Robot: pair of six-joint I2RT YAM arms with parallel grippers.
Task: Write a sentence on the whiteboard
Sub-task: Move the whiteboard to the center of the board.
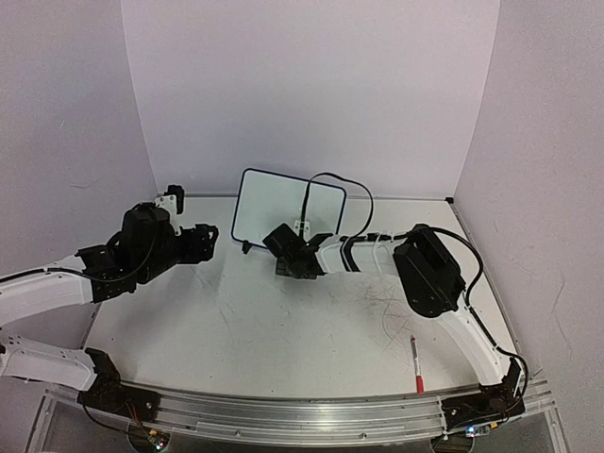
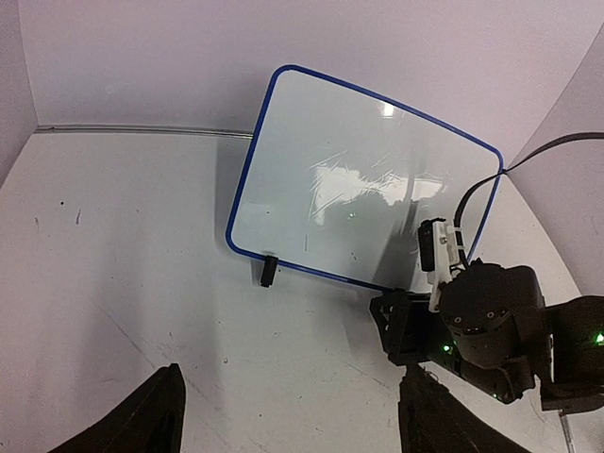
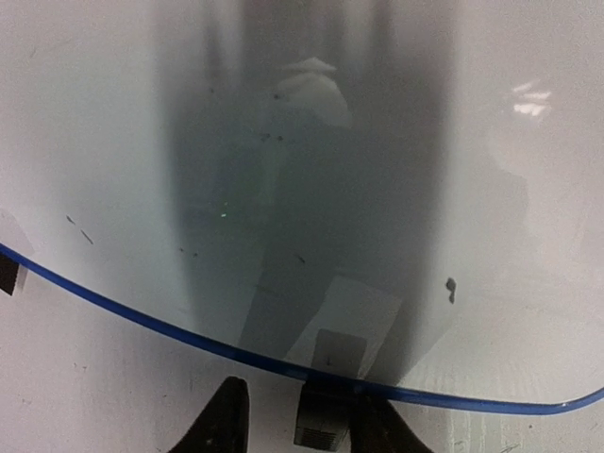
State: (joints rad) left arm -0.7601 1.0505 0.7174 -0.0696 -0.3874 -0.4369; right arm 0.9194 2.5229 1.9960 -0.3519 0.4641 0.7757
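The whiteboard stands upright at the back middle of the table, and its face shows no red sentence, only faint specks and glare. It also shows in the left wrist view and fills the right wrist view. My right gripper is open at the board's lower right edge, and its fingers straddle the board's black foot. It also shows in the right wrist view. My left gripper is open and empty, left of the board. It also shows in the left wrist view.
A red marker lies on the table at the front right, near the right arm's base. The board's left foot rests on the table. White walls close the back and sides. A black cable loops over the board's right corner.
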